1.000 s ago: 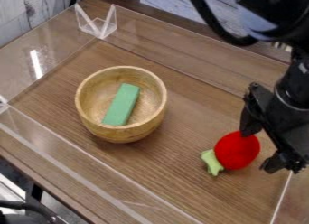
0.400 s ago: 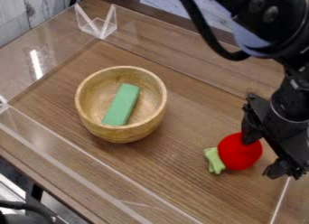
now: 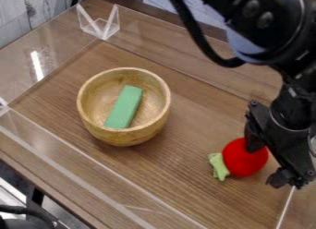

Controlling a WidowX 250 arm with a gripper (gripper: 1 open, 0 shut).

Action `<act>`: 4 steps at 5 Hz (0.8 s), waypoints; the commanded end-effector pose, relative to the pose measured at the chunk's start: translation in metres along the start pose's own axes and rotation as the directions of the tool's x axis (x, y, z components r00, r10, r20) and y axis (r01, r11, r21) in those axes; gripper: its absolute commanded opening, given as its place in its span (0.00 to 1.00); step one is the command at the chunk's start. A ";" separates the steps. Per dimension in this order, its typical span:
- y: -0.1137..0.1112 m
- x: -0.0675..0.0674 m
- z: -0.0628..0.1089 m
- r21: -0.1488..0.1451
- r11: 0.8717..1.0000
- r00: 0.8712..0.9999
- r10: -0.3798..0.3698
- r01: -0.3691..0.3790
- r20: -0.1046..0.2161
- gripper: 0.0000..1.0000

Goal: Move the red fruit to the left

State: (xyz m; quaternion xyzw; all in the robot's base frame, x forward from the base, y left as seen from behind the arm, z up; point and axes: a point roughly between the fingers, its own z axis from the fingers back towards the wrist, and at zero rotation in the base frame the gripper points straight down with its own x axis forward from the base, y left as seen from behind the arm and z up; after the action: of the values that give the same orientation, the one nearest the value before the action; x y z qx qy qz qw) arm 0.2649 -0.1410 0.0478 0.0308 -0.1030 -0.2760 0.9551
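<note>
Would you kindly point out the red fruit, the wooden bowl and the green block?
red fruit (image 3: 243, 158), camera view, red body.
wooden bowl (image 3: 91, 122), camera view, front rim.
green block (image 3: 124, 106), camera view, top face.

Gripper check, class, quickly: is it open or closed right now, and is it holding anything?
Gripper: open, jaws spread on either side of the red fruit, which sits on the table; not gripping it yet.
</note>
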 end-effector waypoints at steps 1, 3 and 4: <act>0.004 0.003 0.004 -0.010 1.000 0.998 0.030 -0.029 0.053 1.00; -0.001 0.003 0.003 -0.020 0.996 0.995 0.093 -0.092 0.041 1.00; -0.009 0.004 0.007 -0.022 0.992 0.992 0.126 -0.125 0.028 1.00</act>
State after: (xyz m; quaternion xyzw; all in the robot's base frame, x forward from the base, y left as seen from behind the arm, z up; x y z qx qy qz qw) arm 0.2571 -0.1456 0.0439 0.0171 -0.0966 -0.2191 0.9708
